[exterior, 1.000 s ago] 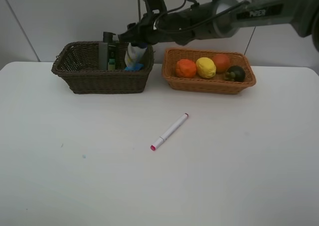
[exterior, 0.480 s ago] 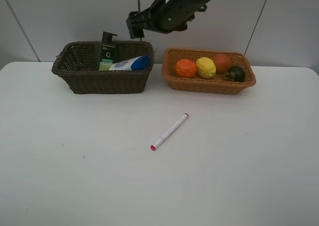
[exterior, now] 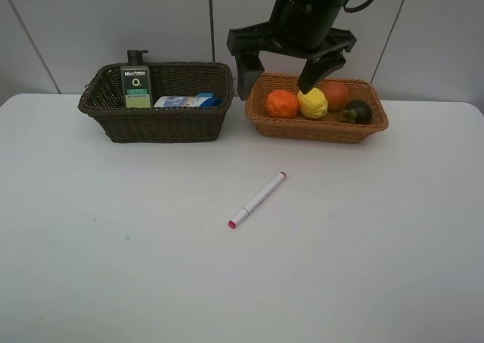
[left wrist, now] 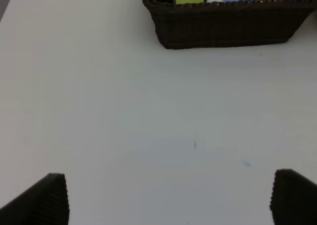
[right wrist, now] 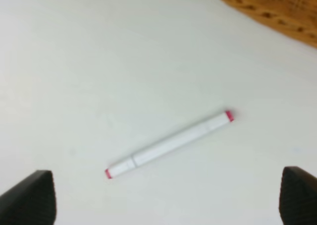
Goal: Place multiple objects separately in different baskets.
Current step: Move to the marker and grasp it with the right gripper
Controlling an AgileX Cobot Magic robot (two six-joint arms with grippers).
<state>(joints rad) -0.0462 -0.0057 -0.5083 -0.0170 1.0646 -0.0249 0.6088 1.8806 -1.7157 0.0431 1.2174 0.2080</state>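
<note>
- Only the pink-tipped white marker lies outside a basket: flat on the white table, in front of the light tan basket and well apart from it, slanted with one pink end toward that basket.
- Likely trouble, as I judge it: the marker is thin, round and lies low, so jaws closing off-centre or along its length (rather than across it) could roll or flick it away, or the fingertips could scrape the table first.
- Carrying it to the dark brown basket risks clipping the near wall or knocking the dark green pump bottle, which stands upright beside the lying white blue-capped bottle.
- Inside the tan basket sit the orange, yellow lemon, red-yellow peach and dark mangosteen.
- Compared with a second ago: the right gripper has left the brown basket, now hangs with jaws spread wide and empty above the tan basket's rim, and the white bottle it held upright now lies down; the pump bottle stands further left.
- Left gripper: jaws spread, empty, over bare table in front of the brown basket.
</note>
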